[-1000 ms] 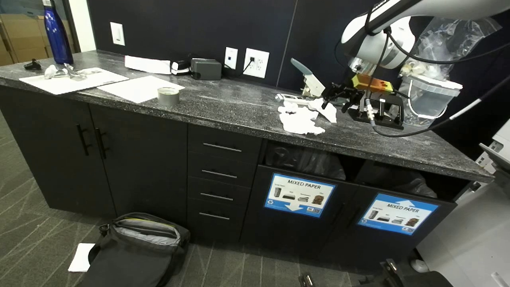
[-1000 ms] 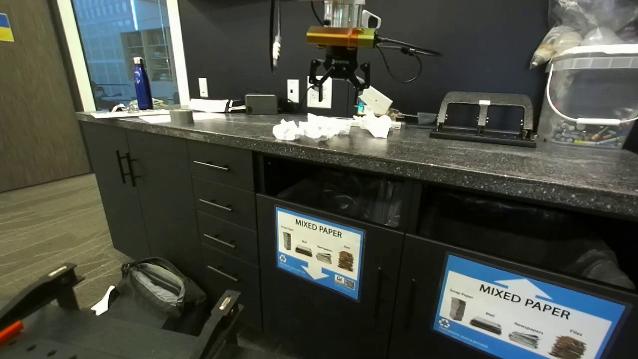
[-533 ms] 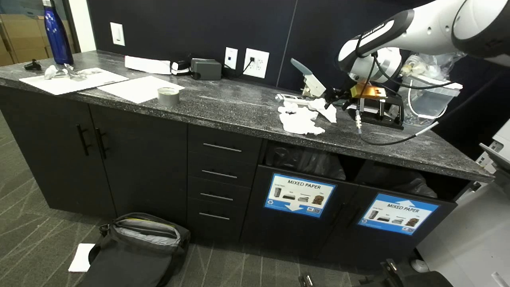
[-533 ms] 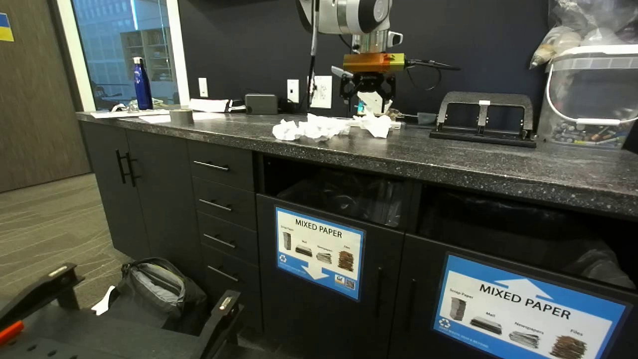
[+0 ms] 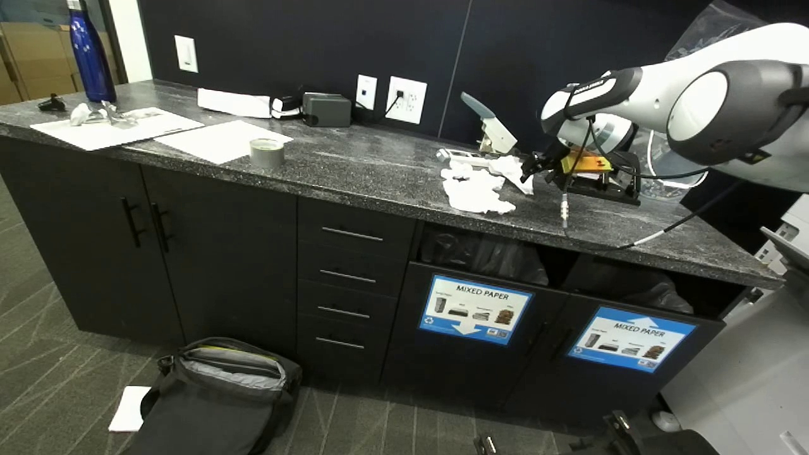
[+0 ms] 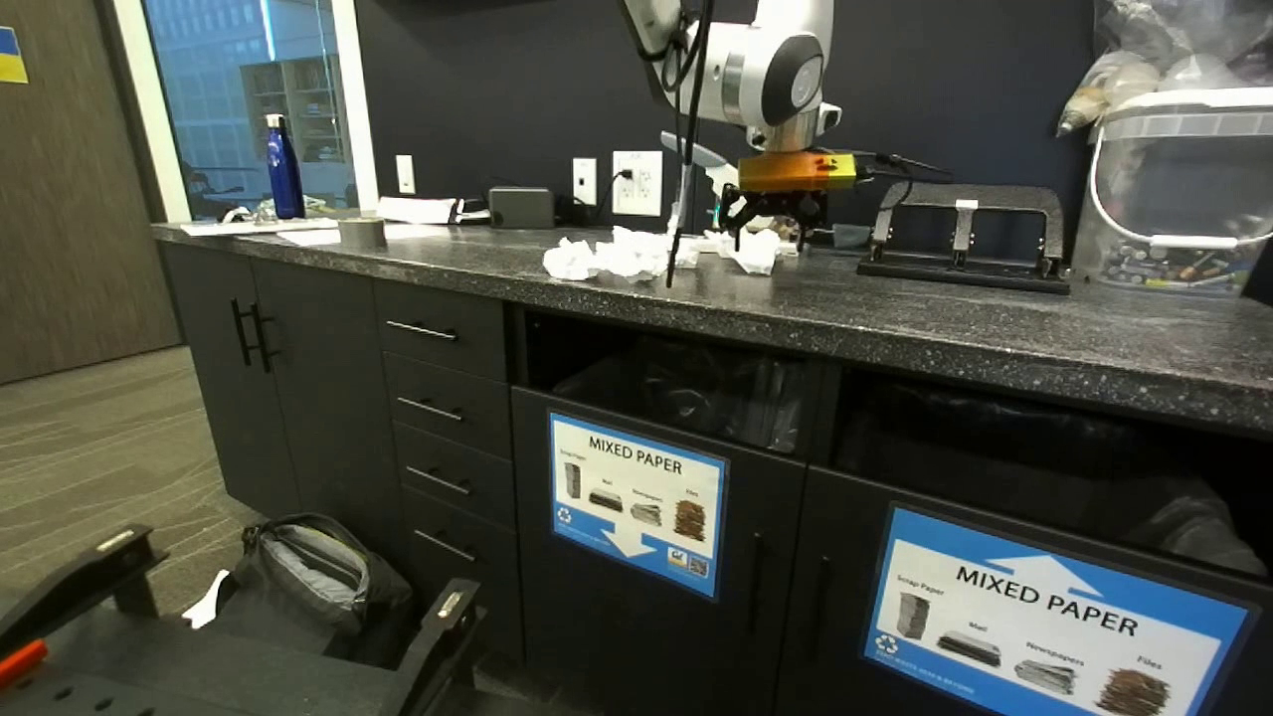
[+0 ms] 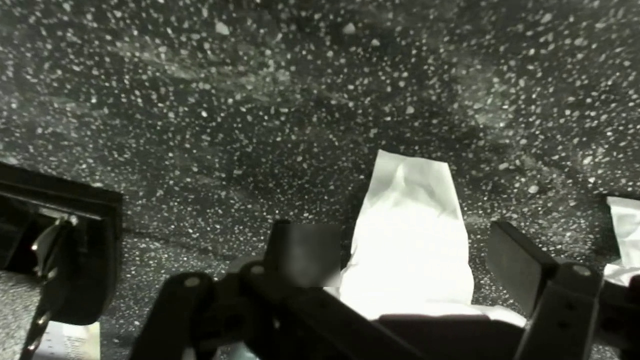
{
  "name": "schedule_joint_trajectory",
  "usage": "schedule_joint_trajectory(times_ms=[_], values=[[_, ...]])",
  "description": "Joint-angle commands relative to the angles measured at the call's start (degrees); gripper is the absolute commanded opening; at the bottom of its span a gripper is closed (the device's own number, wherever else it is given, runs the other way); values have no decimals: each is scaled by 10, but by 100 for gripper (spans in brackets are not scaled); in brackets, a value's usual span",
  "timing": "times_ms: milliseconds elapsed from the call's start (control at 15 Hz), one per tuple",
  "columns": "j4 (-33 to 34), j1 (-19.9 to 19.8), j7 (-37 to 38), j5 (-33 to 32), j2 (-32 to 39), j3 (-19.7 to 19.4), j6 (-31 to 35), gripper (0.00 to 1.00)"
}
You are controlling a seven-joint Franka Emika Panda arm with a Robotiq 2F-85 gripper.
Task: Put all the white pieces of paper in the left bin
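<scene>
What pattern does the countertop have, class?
The countertop is speckled, pale flecks on dark grey, seen best in the wrist view.

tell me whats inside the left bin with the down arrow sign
Inside the left bin, what looks like a translucent plastic liner shows through the opening at the top. The bin's front, carrying the sign, covers everything lower, so anything deeper cannot be seen.

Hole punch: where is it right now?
In an exterior view, the hole punch stands right of the middle on the counter, with the gripper to its left and the clear bucket to its right.
</scene>
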Motion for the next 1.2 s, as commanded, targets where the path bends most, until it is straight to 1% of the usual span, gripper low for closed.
schedule_joint_trajectory(times_ms=[0,267,400,667,733,800,867,933,1000,1133], values=[[137,-10,-27,8,77,24,-44,100],[225,-10,-35,9,125,40,-103,100],[241,-11,-39,12,134,47,-118,100],[276,-8,-38,14,158,55,-128,100],[266,-9,-38,11,156,58,-114,100],[271,-8,-40,9,160,58,-109,100],[272,-9,-42,9,165,59,-103,75],[273,-8,-42,9,168,59,-100,74],[275,-8,-43,8,171,58,-94,68],[277,-7,-47,6,176,57,-85,51]])
